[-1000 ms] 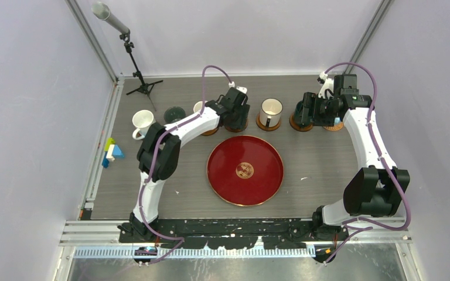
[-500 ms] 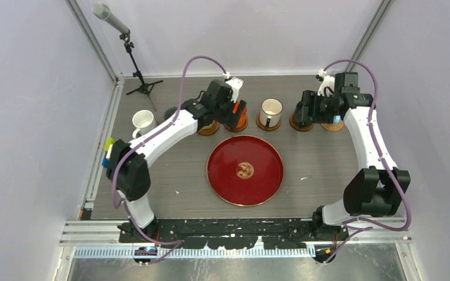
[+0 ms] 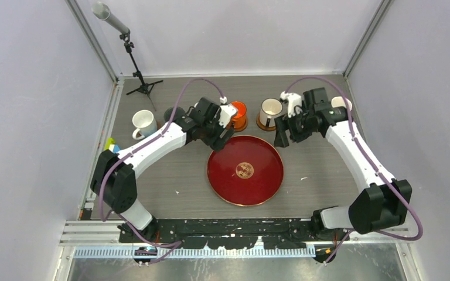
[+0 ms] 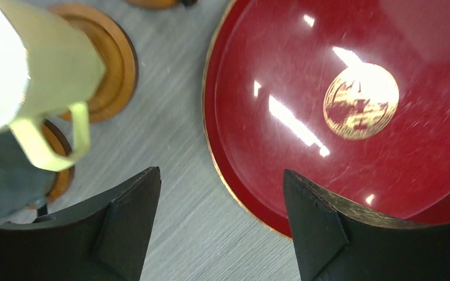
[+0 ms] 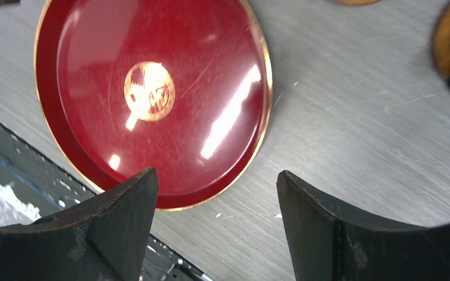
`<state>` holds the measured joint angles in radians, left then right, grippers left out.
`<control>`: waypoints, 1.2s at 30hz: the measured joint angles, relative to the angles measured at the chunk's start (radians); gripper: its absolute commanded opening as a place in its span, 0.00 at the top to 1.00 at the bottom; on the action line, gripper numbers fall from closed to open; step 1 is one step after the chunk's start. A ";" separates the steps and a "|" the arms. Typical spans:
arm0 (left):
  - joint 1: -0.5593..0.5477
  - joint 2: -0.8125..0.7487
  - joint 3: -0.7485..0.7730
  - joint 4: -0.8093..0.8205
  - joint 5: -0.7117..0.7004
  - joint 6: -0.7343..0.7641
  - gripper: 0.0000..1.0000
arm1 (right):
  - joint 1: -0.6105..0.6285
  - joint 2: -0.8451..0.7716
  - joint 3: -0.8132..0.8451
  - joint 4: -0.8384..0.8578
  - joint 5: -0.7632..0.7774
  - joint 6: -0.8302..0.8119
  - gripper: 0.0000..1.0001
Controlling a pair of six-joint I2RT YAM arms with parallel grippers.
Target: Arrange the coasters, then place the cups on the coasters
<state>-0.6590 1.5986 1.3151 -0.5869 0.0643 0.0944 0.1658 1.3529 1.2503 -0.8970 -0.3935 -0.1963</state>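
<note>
My left gripper [image 3: 224, 133] [image 4: 220, 172] hangs open and empty over the table at the left rim of the red tray [image 3: 245, 170]. Just beyond it a pale yellow cup [image 4: 41, 64] stands on a brown coaster [image 4: 114, 64], and a dark grey cup [image 4: 3, 181] stands on another coaster [image 4: 61, 170]. In the top view an orange cup [image 3: 238, 114] and a cream cup [image 3: 269, 110] sit on coasters in the back row, and a white cup [image 3: 143, 122] stands at the far left. My right gripper [image 3: 281, 132] [image 5: 217, 172] is open and empty beside the tray's right rim.
The red tray [image 5: 152, 146] lies mid-table between both grippers. A dark teal cup on a coaster [image 5: 445, 35] shows at the right wrist view's edge. A microphone stand [image 3: 137, 76] is at the back left, coloured blocks [image 3: 110, 149] at the left edge.
My left gripper opened off the orange cup and pulled back toward the tray. My right arm swung left from the back-right cups to the tray's right rim, jaws still open.
</note>
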 measured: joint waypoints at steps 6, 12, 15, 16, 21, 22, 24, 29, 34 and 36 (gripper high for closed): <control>0.007 0.000 -0.115 0.000 -0.002 0.023 0.27 | 0.080 0.000 -0.116 0.015 0.040 -0.041 0.24; 0.007 0.028 -0.132 0.029 -0.004 0.045 0.30 | 0.093 0.092 -0.126 0.066 0.070 -0.070 0.30; 0.007 0.071 -0.132 0.052 -0.011 0.054 0.31 | 0.099 0.148 -0.134 0.093 0.079 -0.082 0.32; 0.007 0.082 -0.132 0.057 -0.013 0.058 0.32 | 0.101 0.165 -0.135 0.098 0.082 -0.087 0.33; 0.007 0.122 -0.132 0.072 -0.034 0.080 0.36 | 0.107 0.231 -0.139 0.123 0.088 -0.113 0.34; 0.007 0.127 -0.132 0.074 -0.038 0.084 0.38 | 0.107 0.238 -0.140 0.126 0.089 -0.117 0.35; 0.007 0.131 -0.136 0.075 -0.042 0.096 0.41 | 0.109 0.255 -0.140 0.130 0.088 -0.125 0.36; 0.007 0.131 -0.173 0.079 -0.045 0.129 0.46 | 0.132 0.300 -0.152 0.133 0.081 -0.141 0.39; 0.007 0.130 -0.214 0.069 -0.046 0.169 0.48 | 0.170 0.311 -0.165 0.133 0.074 -0.142 0.42; 0.007 0.126 -0.223 0.064 -0.049 0.180 0.48 | 0.192 0.311 -0.168 0.133 0.066 -0.141 0.42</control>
<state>-0.6518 1.7241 1.0924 -0.5228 0.0154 0.2745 0.3573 1.6634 1.0824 -0.7639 -0.3271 -0.3370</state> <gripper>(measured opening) 0.528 0.588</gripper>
